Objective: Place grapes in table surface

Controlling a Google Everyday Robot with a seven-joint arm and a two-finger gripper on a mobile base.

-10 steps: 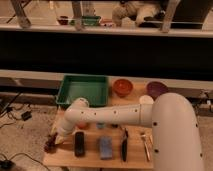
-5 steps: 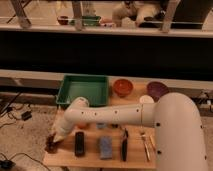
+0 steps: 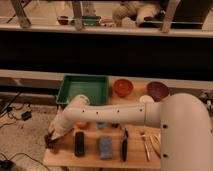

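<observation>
The gripper has risen a little since the earlier frames: in the camera view the arm still reaches low across the table, and the gripper [image 3: 53, 135] hangs at the near left corner of the table surface [image 3: 93, 159].

A dark red-purple clump, which I take to be the grapes [image 3: 51, 144], is right under the gripper at that corner's edge. Whether it rests on the wood I cannot tell, nor whether the claw is clamped on it or parted.

Only a small lumpy dark mass shows; single berries are not clear. The black block [image 3: 79, 143] lies just beside it toward the near edge's middle, with the blue sponge [image 3: 104, 147] further along. The green tray [image 3: 63, 93] stands at the far left.

By my judgement the bunch is light, soft and easily bruised, and its berries would roll if they came loose. It is best gripped gently across the thick middle and released low, a little inward from the edge.
</observation>
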